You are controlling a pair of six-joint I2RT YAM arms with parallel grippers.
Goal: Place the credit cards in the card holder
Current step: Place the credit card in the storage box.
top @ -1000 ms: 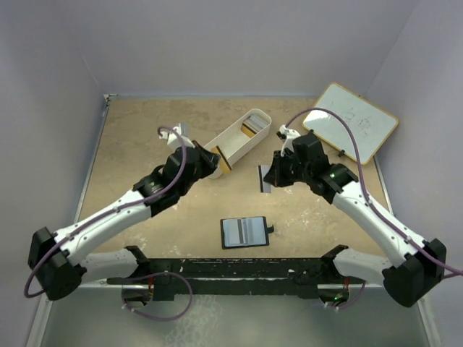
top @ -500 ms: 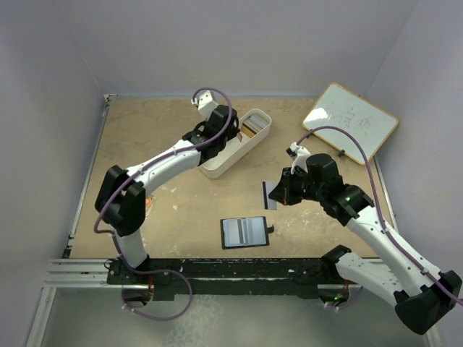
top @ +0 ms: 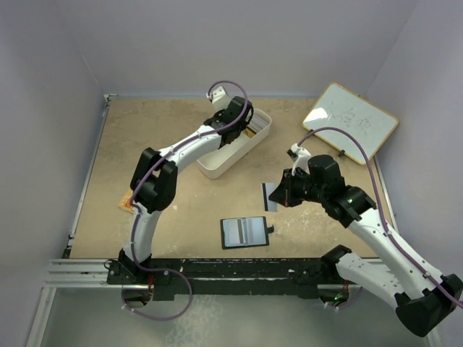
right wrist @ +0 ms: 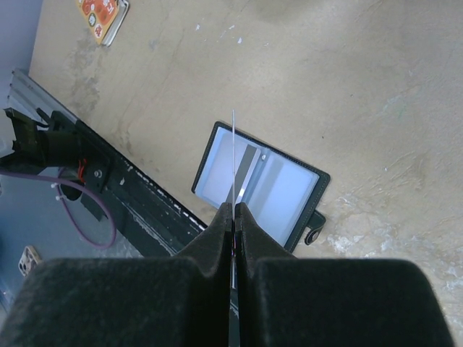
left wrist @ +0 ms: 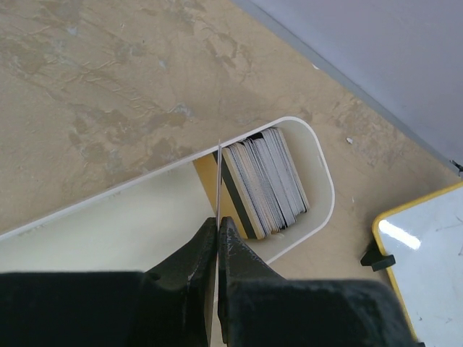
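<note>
Left gripper (left wrist: 218, 230), right gripper (right wrist: 233, 214): each clenched on a card.
Overhead hides the left card (left wrist: 218, 181), mid-frame above the tray's (left wrist: 323, 189) credit cards (left wrist: 266, 181); right card (right wrist: 233, 159) appears hairline-thin in the right wrist view.

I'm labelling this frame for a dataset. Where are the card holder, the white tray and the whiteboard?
card holder (top: 244, 232): top external view, on its open blue-grey inside.
white tray (top: 216, 170): top external view, on its near end wall.
whiteboard (top: 351, 121): top external view, on the middle of its white face.
</note>
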